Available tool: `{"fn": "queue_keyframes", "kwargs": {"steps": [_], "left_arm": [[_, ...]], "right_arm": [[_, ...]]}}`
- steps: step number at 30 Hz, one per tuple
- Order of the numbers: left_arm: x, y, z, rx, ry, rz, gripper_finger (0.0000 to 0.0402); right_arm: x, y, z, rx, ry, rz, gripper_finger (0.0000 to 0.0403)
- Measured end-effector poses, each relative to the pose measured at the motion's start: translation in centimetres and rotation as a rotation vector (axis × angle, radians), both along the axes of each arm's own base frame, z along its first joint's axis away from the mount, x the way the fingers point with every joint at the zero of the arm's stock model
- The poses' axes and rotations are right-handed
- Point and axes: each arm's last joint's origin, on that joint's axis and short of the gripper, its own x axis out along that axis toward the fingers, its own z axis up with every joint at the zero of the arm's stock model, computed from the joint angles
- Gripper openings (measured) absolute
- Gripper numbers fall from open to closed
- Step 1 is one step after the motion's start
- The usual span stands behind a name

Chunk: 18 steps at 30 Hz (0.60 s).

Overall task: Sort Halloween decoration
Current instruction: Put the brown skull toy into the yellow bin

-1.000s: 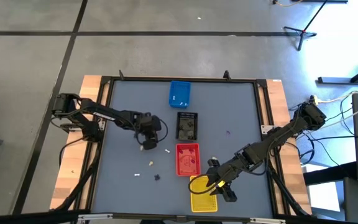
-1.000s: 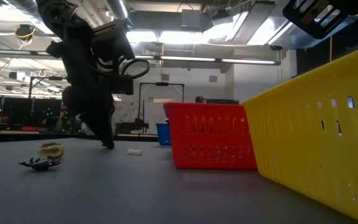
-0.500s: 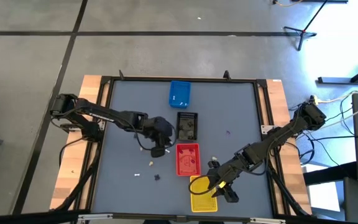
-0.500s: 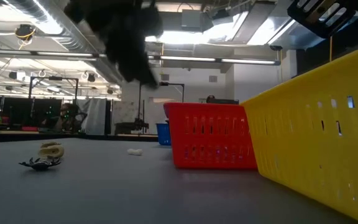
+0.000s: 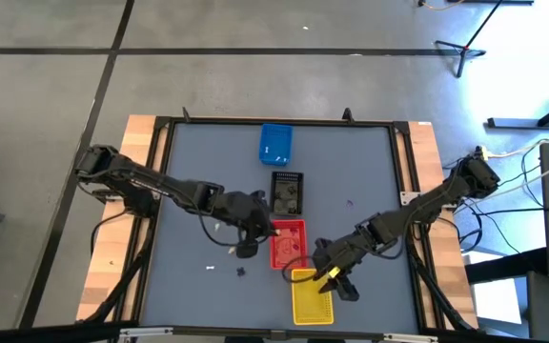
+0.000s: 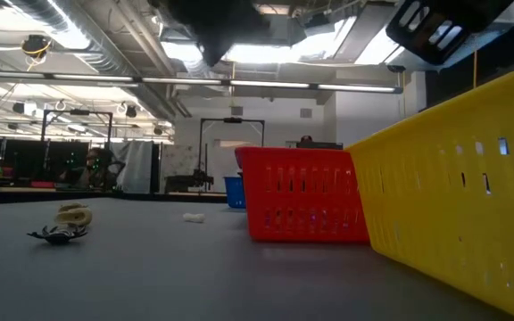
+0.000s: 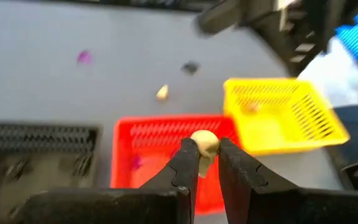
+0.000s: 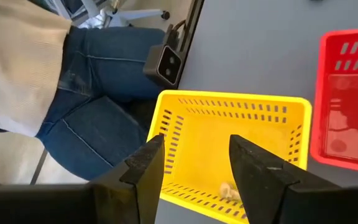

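The left gripper [image 7: 202, 163], pinching a cream decoration piece [image 7: 205, 145], hangs just beside the red tray [image 5: 288, 244], while the right gripper [image 8: 194, 163] waits spread over the yellow tray [image 5: 311, 297]

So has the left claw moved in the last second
Yes. In the high view the left claw, shut on a cream piece, has travelled from the open table toward the red tray and now sits at its left edge.

Right gripper [image 5: 327, 276] hangs over yellow tray [image 5: 313, 303]; red tray [image 5: 288, 250] partly hidden by left gripper.
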Motion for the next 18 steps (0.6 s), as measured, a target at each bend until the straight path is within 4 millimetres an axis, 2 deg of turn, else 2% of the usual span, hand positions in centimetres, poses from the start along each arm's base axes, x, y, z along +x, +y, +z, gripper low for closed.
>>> {"fn": "queue_keyframes", "kwargs": {"steps": [9,18], "left_arm": [[0.7,-2.3,0.4,-0.022,-0.13,-0.046,0.0036],[1.8,-4.5,-0.5,-0.078,-0.218,-0.083,0.0036]], "right_arm": [[-0.1,-0.8,1.0,-0.003,-0.041,-0.002,0.0179],[-0.6,-1.1,2.2,0.011,-0.085,-0.019,0.0179]]}}
